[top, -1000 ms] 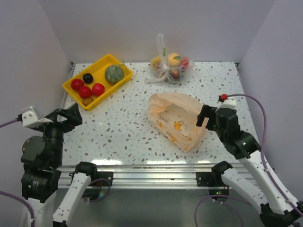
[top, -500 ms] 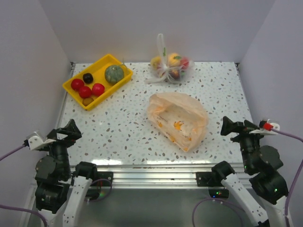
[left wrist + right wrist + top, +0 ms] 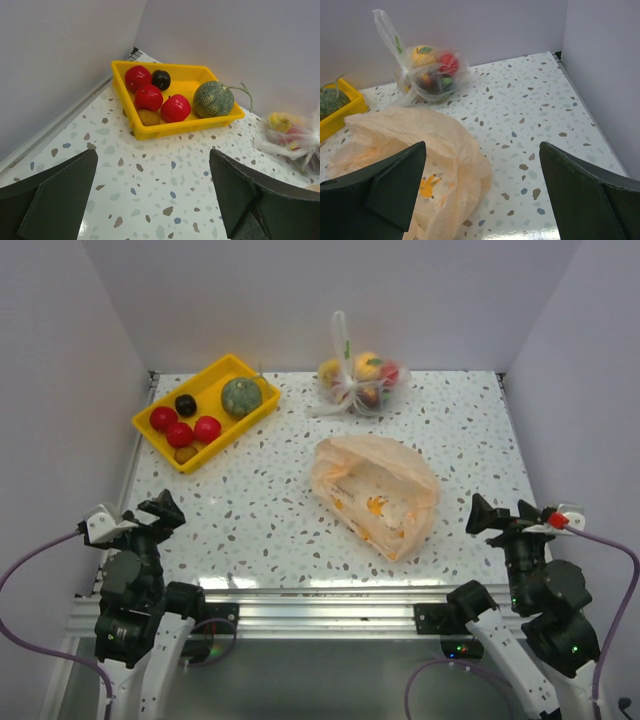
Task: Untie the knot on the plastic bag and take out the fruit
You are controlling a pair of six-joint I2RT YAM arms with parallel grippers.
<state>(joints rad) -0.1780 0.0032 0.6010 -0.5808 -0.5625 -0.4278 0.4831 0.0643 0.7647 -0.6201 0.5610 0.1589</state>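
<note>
The peach-orange plastic bag (image 3: pixel 375 495) lies crumpled and slack in the middle of the table, also in the right wrist view (image 3: pixel 420 150). The knot shows on the clear bag of fruit at the back centre. The fruit (image 3: pixel 195 422) sits in a yellow tray (image 3: pixel 262 405) at the far left: red ones (image 3: pixel 148 96), a green one (image 3: pixel 213 99), a dark one (image 3: pixel 161 79) and a small brown one (image 3: pixel 149 117). My left gripper (image 3: pixel 165 508) (image 3: pixel 155 190) is open at the near left, with nothing in it. My right gripper (image 3: pixel 480 513) (image 3: pixel 482 185) is open at the near right, beside the bag and apart from it.
A tied clear bag of other fruit (image 3: pixel 360 380) (image 3: pixel 432 72) stands at the back centre. Grey walls close in the left, back and right. A metal rail (image 3: pixel 320 615) runs along the near edge between the arm bases.
Both arms have pulled back to the near edge. The right gripper has left the bag's right side and moved to the near right. Bag and fruit have not moved.
</note>
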